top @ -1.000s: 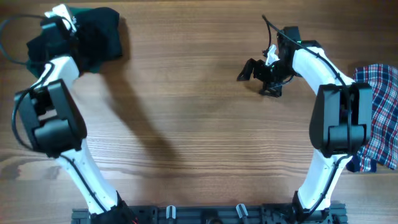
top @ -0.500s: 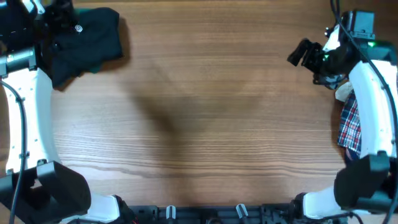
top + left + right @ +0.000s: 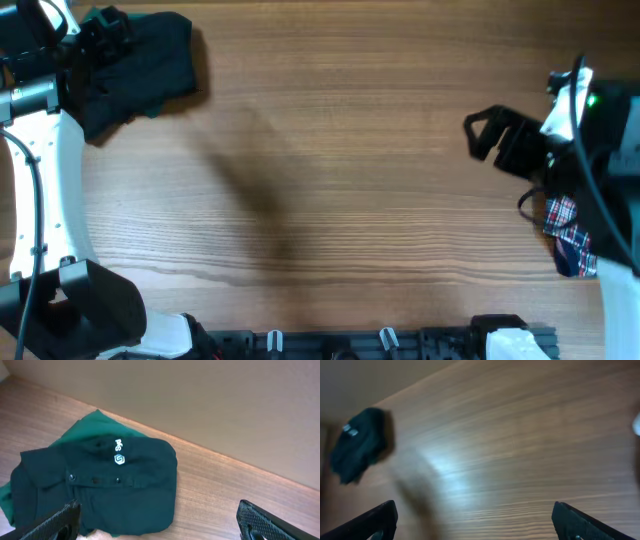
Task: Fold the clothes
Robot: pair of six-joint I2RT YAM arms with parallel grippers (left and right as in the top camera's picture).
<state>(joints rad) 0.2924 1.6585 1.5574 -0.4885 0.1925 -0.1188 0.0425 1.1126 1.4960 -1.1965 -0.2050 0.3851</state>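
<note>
A folded dark green shirt (image 3: 140, 62) lies at the table's far left corner; it fills the left half of the left wrist view (image 3: 100, 482) and shows small and blurred in the right wrist view (image 3: 357, 444). My left gripper (image 3: 98, 30) is open and empty, hovering over the shirt's left part. A red, white and blue plaid garment (image 3: 567, 235) lies at the right edge, mostly hidden under my right arm. My right gripper (image 3: 490, 140) is open and empty above bare wood, left of the plaid garment.
The wooden table (image 3: 340, 180) stretches between the two garments. A beige wall (image 3: 200, 395) stands behind the far edge. The arm bases sit along the near edge (image 3: 330, 345).
My right gripper has swung from the far middle of the table to the right, just left of the plaid garment. My left arm rose off the green shirt and then held still.
</note>
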